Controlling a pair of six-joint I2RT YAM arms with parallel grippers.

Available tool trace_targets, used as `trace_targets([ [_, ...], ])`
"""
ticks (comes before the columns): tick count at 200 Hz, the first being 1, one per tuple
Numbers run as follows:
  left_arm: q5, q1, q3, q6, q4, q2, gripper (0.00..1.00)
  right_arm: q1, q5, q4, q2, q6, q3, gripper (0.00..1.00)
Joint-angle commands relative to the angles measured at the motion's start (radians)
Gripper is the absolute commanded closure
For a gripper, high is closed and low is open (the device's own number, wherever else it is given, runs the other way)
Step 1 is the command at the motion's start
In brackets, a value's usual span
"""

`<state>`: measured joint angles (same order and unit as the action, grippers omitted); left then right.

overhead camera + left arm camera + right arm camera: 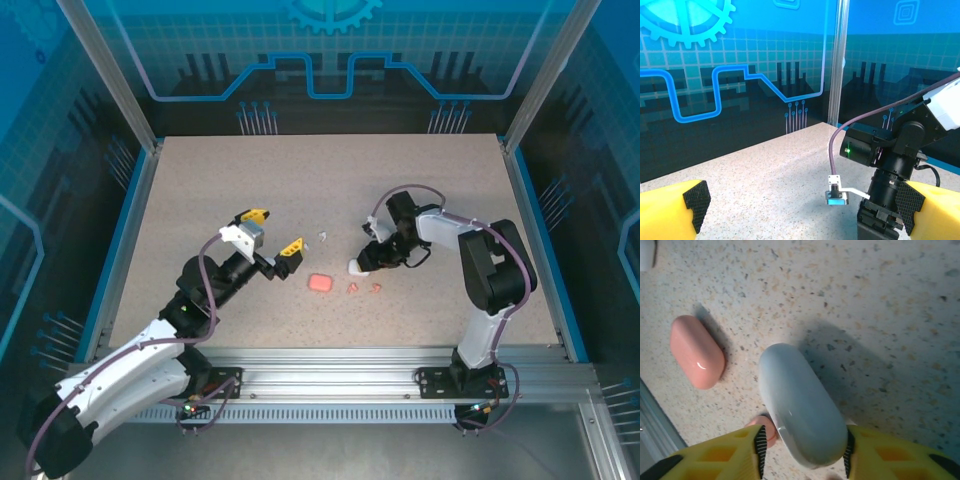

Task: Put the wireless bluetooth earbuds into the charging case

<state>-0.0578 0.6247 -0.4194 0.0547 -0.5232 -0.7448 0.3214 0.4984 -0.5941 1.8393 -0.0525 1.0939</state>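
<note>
the table [200,200] is hard and speckled, so a dropped piece would probably skitter on it. the left hand [273,231] hangs wide open above it, holding nothing, well apart from the work. the right hand [804,450] sits low over the white case [800,400], part open and straddling it. one pad lies against a flank and the other shows a gap, so i judge it is not clamped.

the white case rests on the table, a glossy rounded pebble with no lid raised. it is likely light, stiff and slippery, and apt to squirt out of a pinch on its curved ends. better to take it across the long flanks at mid-length. the pink case [696,358] has the same shape in salmon and lies near it, not touching.

the pink buds [352,289], two of them, lie on the table just beside the white case, and one peeks out past its edge in the right wrist view. they look tiny, light, hard and smooth, so they will probably roll or flick away. pinch one gently across the stem with the pad tips. pale specks [322,237] farther back may be white buds, but they are too small to tell.
</note>
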Motion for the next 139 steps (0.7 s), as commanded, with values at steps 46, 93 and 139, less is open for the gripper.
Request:
trace_targets([
  [46,-0.147,0.002,0.010,-0.091,0.148,0.052,0.01,0.000,-0.192,-0.054,-0.116,0.004,0.017,0.39],
  [93,-0.280,0.001,0.009,-0.187,0.288,0.086,0.01,0.128,-0.343,-0.071,-0.233,0.077,0.031,0.35],
  [139,-0.446,-0.007,0.013,-0.259,0.389,0.127,0.01,0.303,-0.456,-0.110,-0.225,0.182,0.102,0.28],
])
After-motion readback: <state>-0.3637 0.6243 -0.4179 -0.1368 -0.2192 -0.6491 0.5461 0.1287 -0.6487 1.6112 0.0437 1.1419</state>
